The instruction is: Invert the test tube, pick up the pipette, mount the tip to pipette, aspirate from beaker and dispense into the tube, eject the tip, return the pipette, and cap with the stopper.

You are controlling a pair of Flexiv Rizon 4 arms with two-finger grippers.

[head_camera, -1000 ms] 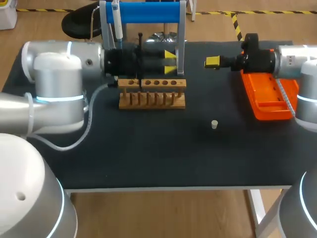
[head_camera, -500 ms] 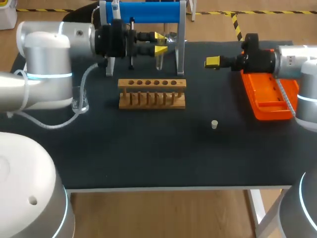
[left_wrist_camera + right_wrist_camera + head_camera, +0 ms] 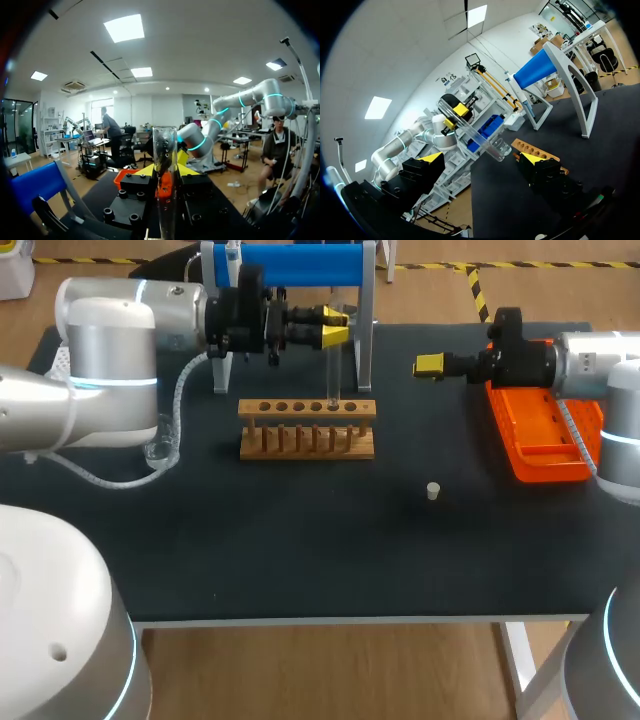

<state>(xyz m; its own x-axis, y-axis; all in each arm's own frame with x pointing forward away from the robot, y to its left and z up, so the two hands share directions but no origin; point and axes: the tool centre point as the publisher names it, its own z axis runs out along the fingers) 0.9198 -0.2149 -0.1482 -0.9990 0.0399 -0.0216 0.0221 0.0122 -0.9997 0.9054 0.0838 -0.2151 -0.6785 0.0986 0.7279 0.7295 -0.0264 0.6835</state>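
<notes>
Our left hand (image 3: 335,327) pinches the tube (image 3: 333,375) near its upper end, a yellow tip on each side. It holds the tube upright just in front of the blue stand (image 3: 300,264). The tube's lower end meets the top of the wooden rack (image 3: 307,440) at the second hole from the right. We cannot tell whether it sits inside the hole. In the left wrist view the tube rises between our two fingers.

The pipette (image 3: 232,254) hangs at the stand's left end, behind our left arm. Our right hand (image 3: 428,365) hovers over the table (image 3: 300,540) to the right of the stand, just beside the orange tip box (image 3: 545,440). Its fingers are spread with nothing between them.

The stopper (image 3: 433,491) stands alone on the table, well apart from the rack and the box. A clear beaker (image 3: 158,450) shows partly past our left arm, left of the rack.
</notes>
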